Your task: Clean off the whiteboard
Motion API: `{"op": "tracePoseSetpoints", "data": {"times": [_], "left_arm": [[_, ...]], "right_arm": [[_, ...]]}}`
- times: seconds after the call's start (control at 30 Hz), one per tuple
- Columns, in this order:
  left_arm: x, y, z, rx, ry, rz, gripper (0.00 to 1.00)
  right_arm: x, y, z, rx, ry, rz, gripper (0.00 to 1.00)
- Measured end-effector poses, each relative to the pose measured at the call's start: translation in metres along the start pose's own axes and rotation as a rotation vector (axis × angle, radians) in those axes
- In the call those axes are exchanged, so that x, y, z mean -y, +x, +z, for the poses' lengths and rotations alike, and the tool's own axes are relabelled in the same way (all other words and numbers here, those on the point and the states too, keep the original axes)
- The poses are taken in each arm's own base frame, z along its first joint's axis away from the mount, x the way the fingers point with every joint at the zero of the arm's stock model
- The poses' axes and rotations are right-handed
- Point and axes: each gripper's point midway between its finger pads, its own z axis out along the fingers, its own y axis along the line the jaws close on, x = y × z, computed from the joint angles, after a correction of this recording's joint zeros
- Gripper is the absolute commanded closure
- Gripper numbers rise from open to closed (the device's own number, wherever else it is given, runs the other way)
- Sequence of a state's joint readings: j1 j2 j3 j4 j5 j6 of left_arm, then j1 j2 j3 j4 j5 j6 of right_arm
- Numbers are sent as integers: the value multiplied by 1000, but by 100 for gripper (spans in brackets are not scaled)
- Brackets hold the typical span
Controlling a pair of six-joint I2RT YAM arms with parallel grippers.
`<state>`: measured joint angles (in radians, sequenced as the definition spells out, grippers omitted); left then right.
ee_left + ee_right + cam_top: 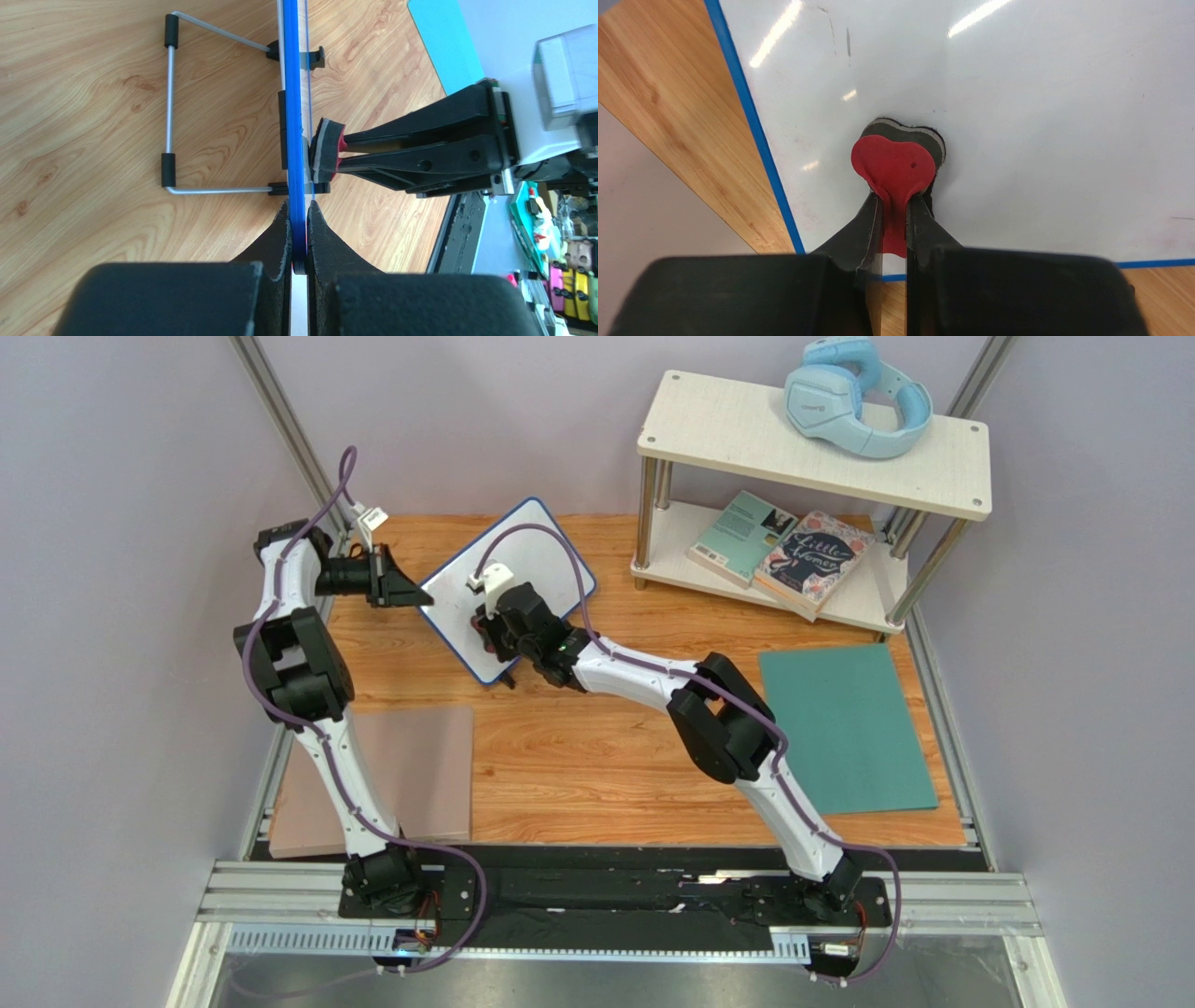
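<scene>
Whiteboard stood propped on wooden table, upper centre of overhead frame.
Left gripper was clamped on its blue edge; right gripper pinched red heart-shaped eraser against white face.

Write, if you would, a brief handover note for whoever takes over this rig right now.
Left pincer: shut on the blue-framed edge of the whiteboard, steadying it as it stands propped on its wire stand.
Right pincer: shut on the red heart-shaped eraser, pad pressed against the board's face.
Done: most of the face looks clean.
Left: faint strokes near the board's corner and a small mark by the far edge probably need another wipe. After that, put the eraser down and let go of the board.
</scene>
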<state>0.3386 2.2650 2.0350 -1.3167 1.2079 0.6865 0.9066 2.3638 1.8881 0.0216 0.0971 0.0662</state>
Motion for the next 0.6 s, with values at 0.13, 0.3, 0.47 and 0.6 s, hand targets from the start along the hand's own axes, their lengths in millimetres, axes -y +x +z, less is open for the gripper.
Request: {"op": "tracePoseSetpoints", "data": {"times": [0.13,0.3,0.47,0.6], "left_arm": [[-3,0,0,-6,-11,6,100],[-4,1,0,-7,-15,7,100],[-3,1,1,-2,-7,5,100],[-1,0,3,9,12,9,100]], "right_arm": [[-3,-12,6,31,-9,17,100],[3,-19,9,36,3,79,100],[10,-20,5,46,0,146,100],[33,-18,-3,48,39,177,100]]}}
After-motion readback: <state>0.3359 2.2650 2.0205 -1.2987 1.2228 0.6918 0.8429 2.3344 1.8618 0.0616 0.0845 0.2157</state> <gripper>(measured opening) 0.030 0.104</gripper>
